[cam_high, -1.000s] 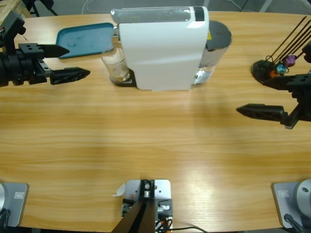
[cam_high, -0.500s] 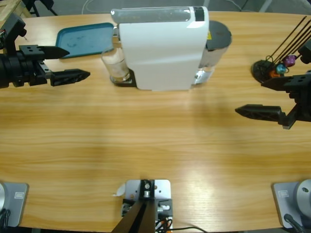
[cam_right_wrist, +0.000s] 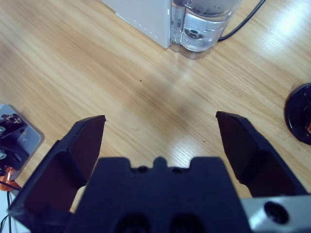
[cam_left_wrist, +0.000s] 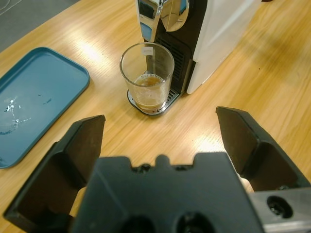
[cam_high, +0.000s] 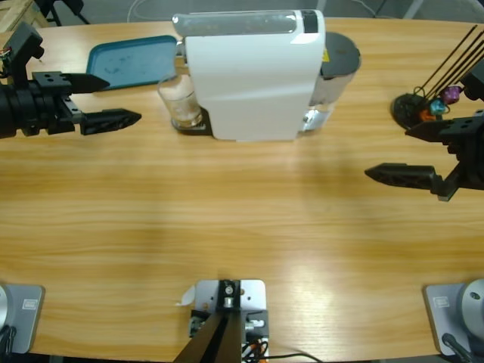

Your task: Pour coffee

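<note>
**Coffee waits in the glass, both claws released**

The wooden desk [cam_high: 242, 227] carries a white coffee machine [cam_high: 253, 76] at its far middle, with broad bare wood in front of it and between the 2 arms. A teal tray [cam_high: 132, 62] lies flat near the far left edge, just beside the machine. A clear water tank [cam_right_wrist: 201, 26] sits at the machine's rear, cut off by the top of the right wrist view.

The left claw [cam_high: 113, 98] hangs released over the left side of the desk, its 2 jaws spread wide and holding nothing. Straight ahead of it, apart from it, a clear glass [cam_left_wrist: 147, 77] stands upright on the machine's drip grate under the spout. The coffee [cam_left_wrist: 148, 92] is a shallow amber layer in the bottom of that glass.

The right claw [cam_high: 408, 155] is likewise released and empty, over bare wood at the right, well apart from the glass. Near it a black round stand [cam_high: 412, 110] holds small coloured capsules [cam_high: 442, 100]; its thin rods run out of view at the right edge.
</note>
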Controlling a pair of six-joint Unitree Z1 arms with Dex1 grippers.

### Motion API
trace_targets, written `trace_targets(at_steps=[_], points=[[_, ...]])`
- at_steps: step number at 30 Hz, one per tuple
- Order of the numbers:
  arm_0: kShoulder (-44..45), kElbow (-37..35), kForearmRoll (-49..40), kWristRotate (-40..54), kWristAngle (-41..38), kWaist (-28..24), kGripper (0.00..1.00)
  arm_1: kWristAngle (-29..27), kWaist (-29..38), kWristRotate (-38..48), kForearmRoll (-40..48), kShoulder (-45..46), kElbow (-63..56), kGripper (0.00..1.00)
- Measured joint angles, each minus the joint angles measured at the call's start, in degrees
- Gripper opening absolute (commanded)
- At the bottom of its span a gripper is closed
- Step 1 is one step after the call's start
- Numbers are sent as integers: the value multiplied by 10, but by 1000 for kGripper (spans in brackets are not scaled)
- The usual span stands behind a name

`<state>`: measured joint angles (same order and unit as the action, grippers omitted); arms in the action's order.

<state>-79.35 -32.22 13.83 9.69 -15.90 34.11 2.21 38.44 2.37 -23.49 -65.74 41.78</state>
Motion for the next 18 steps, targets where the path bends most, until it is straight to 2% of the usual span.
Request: trace_targets(at_steps=[5,18], points=[[-26,0,8,0,0,0,1000,-3,0,1,0,-1,0,1000],[-113,-5,129,51,0,0,1000,-3,0,3,0,-25,0,1000]])
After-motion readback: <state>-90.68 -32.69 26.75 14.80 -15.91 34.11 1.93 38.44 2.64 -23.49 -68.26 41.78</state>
